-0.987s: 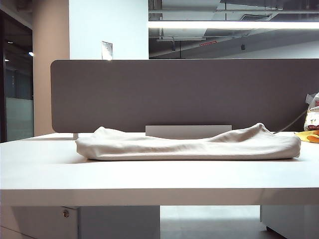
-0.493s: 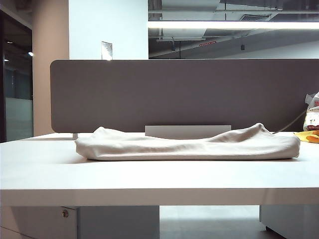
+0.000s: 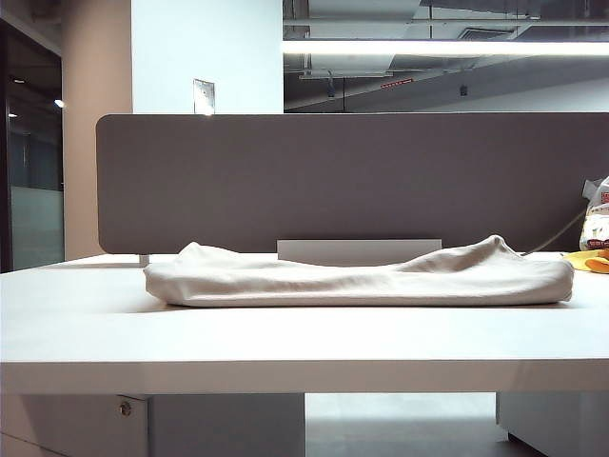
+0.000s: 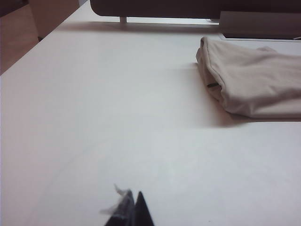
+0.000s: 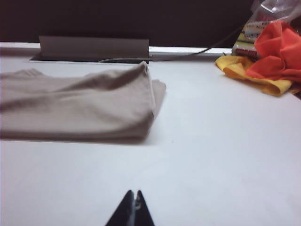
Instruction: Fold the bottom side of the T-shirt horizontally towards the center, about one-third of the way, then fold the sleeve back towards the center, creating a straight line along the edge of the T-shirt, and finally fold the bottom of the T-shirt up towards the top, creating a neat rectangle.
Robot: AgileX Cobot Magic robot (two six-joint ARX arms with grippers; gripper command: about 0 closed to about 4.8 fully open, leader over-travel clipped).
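- T-shirt [image 3: 360,278] — beige, soft, matte knit, folded into a long low bundle with rumpled top folds; lies across the middle of the white table [image 3: 285,343], in front of the grey divider panel [image 3: 352,181].
- Left gripper [image 4: 130,210] — dark tips pressed together, empty, low over bare tabletop, well apart from the shirt's end.
- Right gripper [image 5: 133,208] — jaws pressed together, holding nothing, near the shirt's other end.
- Orange and yellow cloths [image 5: 273,66] beside a clear plastic bag [image 5: 265,21] of packaged goods, at the table's far right.
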